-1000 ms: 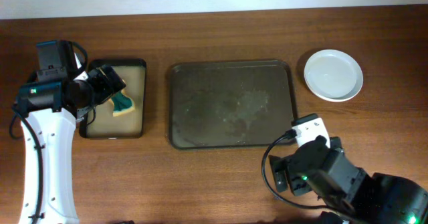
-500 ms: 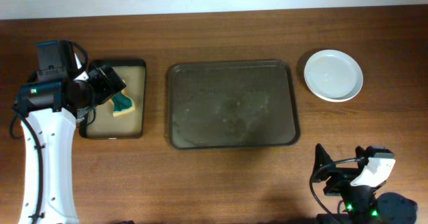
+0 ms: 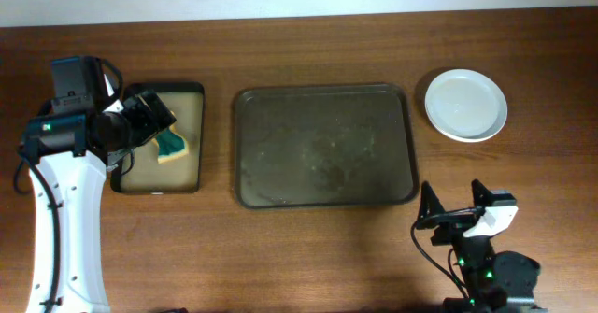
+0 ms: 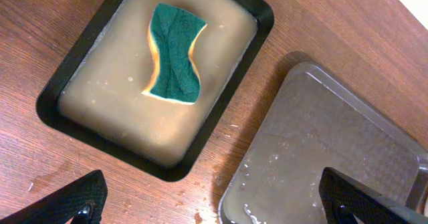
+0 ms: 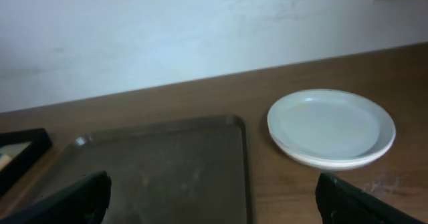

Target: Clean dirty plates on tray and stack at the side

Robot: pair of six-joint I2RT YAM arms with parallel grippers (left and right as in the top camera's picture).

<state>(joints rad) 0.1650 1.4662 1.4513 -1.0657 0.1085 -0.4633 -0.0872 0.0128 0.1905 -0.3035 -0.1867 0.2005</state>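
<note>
The large dark tray [image 3: 322,145] lies mid-table, wet and with no plates on it. The white plates [image 3: 466,105] sit stacked on the table to its right. In the right wrist view the stack [image 5: 331,127] is right of the tray's far corner [image 5: 154,170]. My right gripper [image 3: 455,204] is open and empty, in front of the tray's front right corner; its jaws stand wide apart [image 5: 214,207]. My left gripper [image 3: 149,119] is open and empty above the small black tray; its jaws are wide apart [image 4: 214,207].
A small black tray with tan lining [image 3: 192,163] stands left of the large tray and holds a green and yellow sponge [image 3: 171,145], also seen in the left wrist view [image 4: 174,53]. Water drops lie on the wood between the trays. A wall runs behind the table.
My right arm moved lower and to the right near the tray's front right corner, then shifted a little left. The left arm, sponge and plates have not moved.
</note>
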